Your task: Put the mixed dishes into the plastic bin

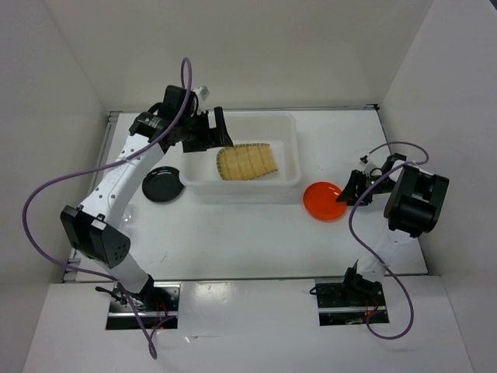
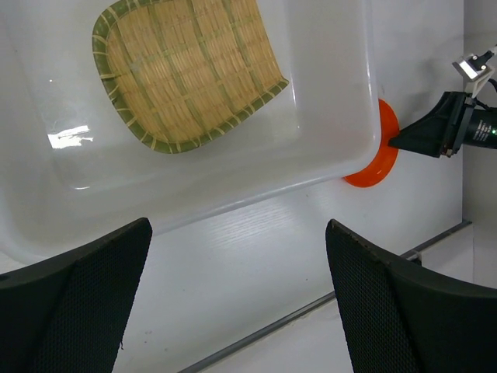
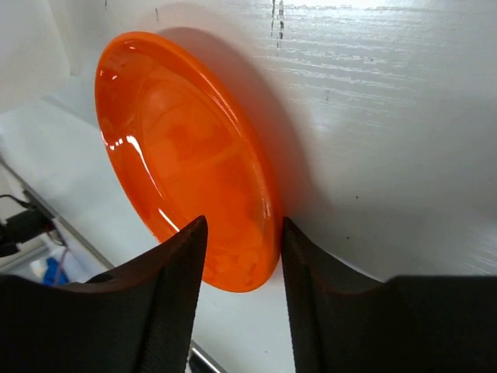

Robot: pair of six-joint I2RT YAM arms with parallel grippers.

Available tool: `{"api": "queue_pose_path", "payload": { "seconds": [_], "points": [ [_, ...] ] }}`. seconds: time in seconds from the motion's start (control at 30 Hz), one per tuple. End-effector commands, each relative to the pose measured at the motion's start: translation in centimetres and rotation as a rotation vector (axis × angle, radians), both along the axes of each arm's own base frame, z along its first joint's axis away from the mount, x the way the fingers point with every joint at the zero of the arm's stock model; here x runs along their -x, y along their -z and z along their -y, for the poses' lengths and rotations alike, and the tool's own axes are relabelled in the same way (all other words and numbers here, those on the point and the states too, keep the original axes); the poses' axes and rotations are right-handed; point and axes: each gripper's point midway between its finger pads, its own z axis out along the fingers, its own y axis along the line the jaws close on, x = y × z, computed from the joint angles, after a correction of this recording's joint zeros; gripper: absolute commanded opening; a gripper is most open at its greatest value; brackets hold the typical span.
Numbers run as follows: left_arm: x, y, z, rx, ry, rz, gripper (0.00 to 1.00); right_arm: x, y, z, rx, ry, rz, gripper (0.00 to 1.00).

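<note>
The tan bamboo tray point(image 1: 247, 163) lies flat inside the translucent white plastic bin point(image 1: 297, 155); the left wrist view shows the tray point(image 2: 186, 70) on the bin's floor point(image 2: 326, 93). My left gripper point(image 1: 220, 129) hovers over the bin's back left part, open and empty point(image 2: 237, 295). The orange plate point(image 1: 322, 200) sits on the table right of the bin. My right gripper point(image 1: 349, 190) is at its right edge, and its open fingers straddle the plate's rim point(image 3: 178, 148), one over the plate, one beside it point(image 3: 242, 249). The black plate point(image 1: 162, 185) lies left of the bin. I cannot make out the glass cup.
White walls enclose the table on three sides. A metal strip runs along the table's front edge point(image 2: 311, 311). The left arm's purple cable point(image 1: 46, 194) loops over the table's left side.
</note>
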Motion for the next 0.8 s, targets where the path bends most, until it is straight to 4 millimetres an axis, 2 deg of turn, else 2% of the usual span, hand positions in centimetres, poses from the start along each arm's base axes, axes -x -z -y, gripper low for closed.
{"api": "queue_pose_path", "payload": {
  "seconds": [0.0,0.03,0.07,0.17,0.2,0.3,0.37,0.5,0.67,0.77],
  "points": [
    [0.4,-1.9,-0.8,0.018,-0.031,0.048,0.99,0.6,1.2,-0.5,-0.008,-0.028,-0.053,0.47],
    [0.6,-1.9,-0.9,0.018,-0.031,0.048,0.99,0.7,1.5,-0.5,-0.013,-0.028,-0.063,0.44],
    [0.5,-1.8,-1.1,0.012,-0.038,0.050,0.99,0.4,1.3,-0.4,-0.009,-0.028,-0.054,0.35],
    [0.9,-1.7,-1.2,0.014,-0.044,0.036,0.99,0.5,1.6,-0.4,-0.014,-0.028,-0.064,0.24],
    [1.2,-1.7,-1.3,0.014,-0.044,0.036,0.99,0.7,1.6,-0.5,-0.018,-0.028,-0.072,0.15],
    [1.4,-1.6,-1.4,0.014,-0.044,0.036,0.99,0.8,1.8,-0.6,-0.022,-0.028,-0.081,0.00],
    [1.4,-1.6,-1.4,0.014,-0.044,0.036,0.99,0.8,1.8,-0.6,-0.022,-0.028,-0.081,0.00],
    [1.5,-2.0,-1.6,0.012,-0.051,0.047,0.99,0.2,0.5,-0.2,0.009,-0.021,-0.036,0.00],
    [1.6,-2.0,-2.0,0.008,-0.060,0.037,0.99,-0.7,-2.7,0.6,0.030,-0.021,0.057,0.00],
    [1.7,-2.9,-2.0,0.012,-0.060,0.047,0.99,-0.6,-4.5,1.7,0.014,0.002,0.079,0.00]
  ]
}}
